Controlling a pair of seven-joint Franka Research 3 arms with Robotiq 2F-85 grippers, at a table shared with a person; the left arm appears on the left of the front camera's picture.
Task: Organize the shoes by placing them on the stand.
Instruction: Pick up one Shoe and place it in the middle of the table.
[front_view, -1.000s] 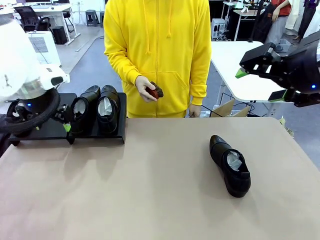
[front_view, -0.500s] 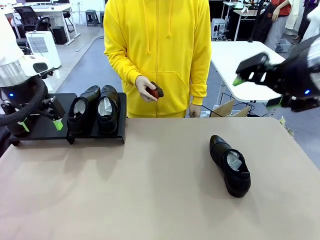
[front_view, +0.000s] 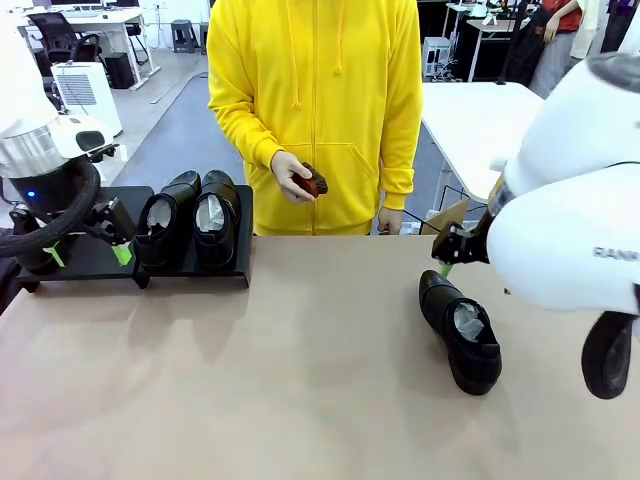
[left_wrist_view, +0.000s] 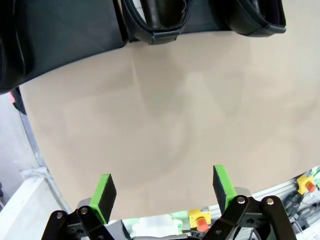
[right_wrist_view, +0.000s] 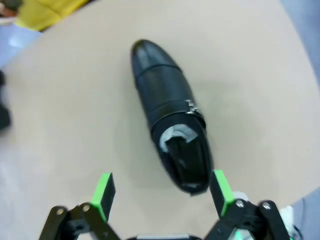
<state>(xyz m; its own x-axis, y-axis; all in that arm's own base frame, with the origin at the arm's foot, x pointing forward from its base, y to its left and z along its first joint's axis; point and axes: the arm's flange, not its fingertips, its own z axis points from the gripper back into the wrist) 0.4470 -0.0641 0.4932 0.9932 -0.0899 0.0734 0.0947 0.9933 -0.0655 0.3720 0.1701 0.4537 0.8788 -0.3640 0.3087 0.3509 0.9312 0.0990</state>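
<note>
Right tool (right_wrist_view: 159, 196) spread wide, poised above lone shoe (right_wrist_view: 171, 130); left tool (left_wrist_view: 162, 191) spread beside stand (front_view: 95, 257).

You see glossy black leather on the lone shoe (front_view: 461, 332) stuffed with crumpled white paper (front_view: 468, 320), a matt tan worktop (front_view: 300, 380), a matt black stand (front_view: 100, 262), and the person's soft yellow cloth hoodie (front_view: 320, 90).
</note>
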